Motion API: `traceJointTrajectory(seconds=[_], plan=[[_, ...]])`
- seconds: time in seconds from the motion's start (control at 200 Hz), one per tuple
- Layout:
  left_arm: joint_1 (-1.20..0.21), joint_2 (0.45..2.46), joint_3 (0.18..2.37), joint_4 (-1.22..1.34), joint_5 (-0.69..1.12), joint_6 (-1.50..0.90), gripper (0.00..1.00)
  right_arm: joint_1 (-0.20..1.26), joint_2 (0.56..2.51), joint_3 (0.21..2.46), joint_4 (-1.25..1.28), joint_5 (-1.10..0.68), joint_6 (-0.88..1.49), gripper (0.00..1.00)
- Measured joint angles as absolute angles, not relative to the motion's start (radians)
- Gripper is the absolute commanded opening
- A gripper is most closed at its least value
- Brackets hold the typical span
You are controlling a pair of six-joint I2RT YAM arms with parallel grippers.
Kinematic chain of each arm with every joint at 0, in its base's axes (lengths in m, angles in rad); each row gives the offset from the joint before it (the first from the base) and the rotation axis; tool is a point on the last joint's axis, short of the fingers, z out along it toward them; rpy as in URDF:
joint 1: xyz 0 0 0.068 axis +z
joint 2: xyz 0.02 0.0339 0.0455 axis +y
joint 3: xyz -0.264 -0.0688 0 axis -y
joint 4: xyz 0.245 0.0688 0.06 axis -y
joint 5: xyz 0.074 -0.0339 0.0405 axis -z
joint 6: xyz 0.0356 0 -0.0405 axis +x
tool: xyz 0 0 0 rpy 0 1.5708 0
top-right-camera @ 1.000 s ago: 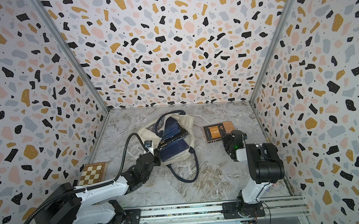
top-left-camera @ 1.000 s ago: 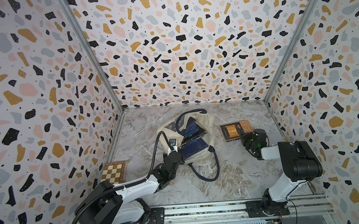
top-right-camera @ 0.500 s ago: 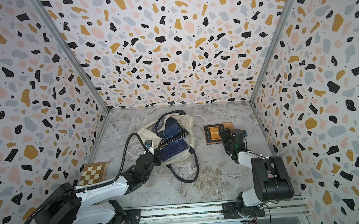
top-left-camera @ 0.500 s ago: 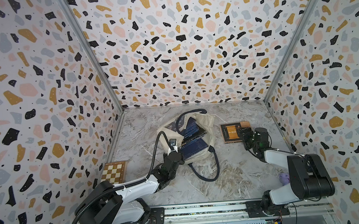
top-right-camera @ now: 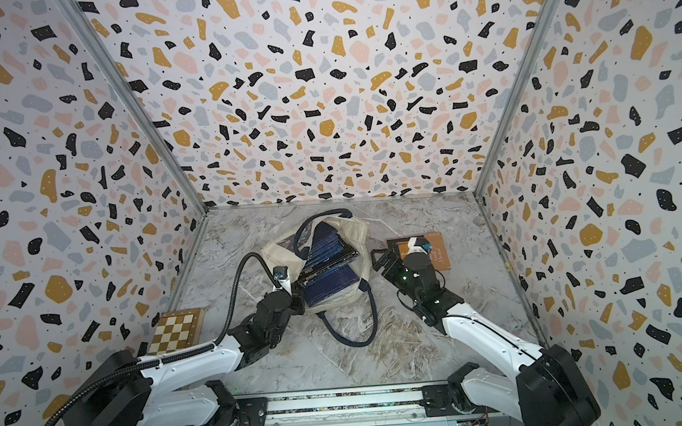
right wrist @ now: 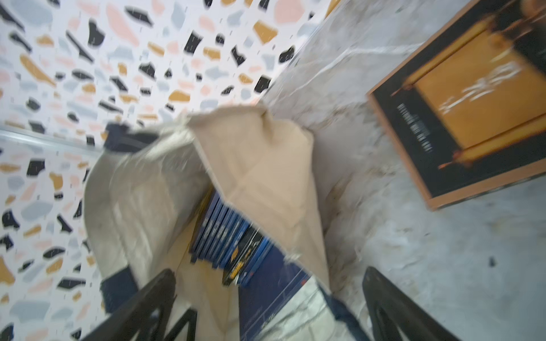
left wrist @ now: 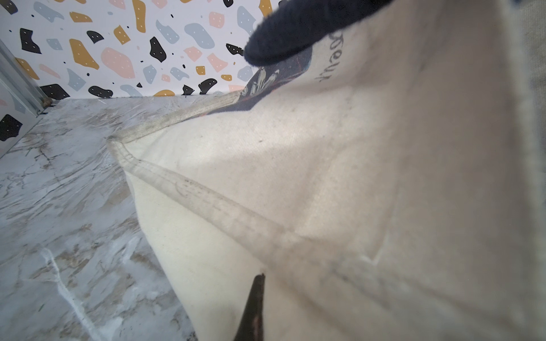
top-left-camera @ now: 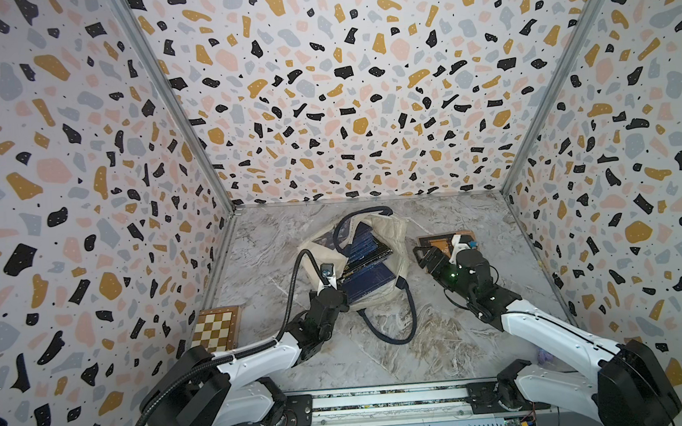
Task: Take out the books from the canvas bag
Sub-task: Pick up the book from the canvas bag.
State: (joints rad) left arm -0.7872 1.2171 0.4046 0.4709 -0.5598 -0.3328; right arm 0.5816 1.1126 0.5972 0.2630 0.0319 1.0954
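cream canvas bag [top-left-camera: 398, 235], navy books [top-left-camera: 370, 279] — terrazzo-speckled walls [top-left-camera: 324, 101]

Scene contents: 1 canvas bag [top-left-camera: 398, 235], 1 chessboard box [top-left-camera: 216, 329], 1 orange-and-black book [top-right-camera: 439, 256] outside the bag, and 2 robot arms (left arm [top-left-camera: 254, 355], right arm [top-left-camera: 541, 327]). Of the navy books [right wrist: 218, 233] inside the bag, at least 6 spines are visible; blur leaves the exact count unclear.

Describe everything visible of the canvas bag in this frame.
The canvas bag is cream fabric, slumped on the marbled table with its mouth gaping. One navy handle arches at the far side, another loops onto the table nearer the robot. Dark blue books lie stacked inside. The left gripper is shut on its near edge.
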Motion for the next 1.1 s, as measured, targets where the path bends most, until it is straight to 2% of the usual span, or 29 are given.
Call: traceJointTrajectory(seconds=[0.14, 0.38, 0.436, 0.981, 1.101], plan=[[-0.787, 1.217, 0.405, 0.471, -0.559, -0.333, 0.00, 0.723, 1.148, 0.616, 0.266, 0.060, 1.090, 0.98], [-0.787, 1.211, 0.405, 0.471, -0.560, -0.333, 0.00, 0.876, 1.334, 0.648, 0.290, 0.089, 1.103, 0.87], [-0.786, 1.211, 0.405, 0.471, -0.559, -0.332, 0.00, 0.880, 1.376, 0.649, 0.305, 0.080, 1.114, 0.83], [-0.786, 1.210, 0.404, 0.471, -0.559, -0.332, 0.00, 0.854, 1.666, 0.749, 0.430, 0.006, 1.171, 0.59], [-0.786, 1.210, 0.404, 0.471, -0.559, -0.332, 0.00, 0.824, 1.708, 0.768, 0.451, -0.014, 1.185, 0.47]])
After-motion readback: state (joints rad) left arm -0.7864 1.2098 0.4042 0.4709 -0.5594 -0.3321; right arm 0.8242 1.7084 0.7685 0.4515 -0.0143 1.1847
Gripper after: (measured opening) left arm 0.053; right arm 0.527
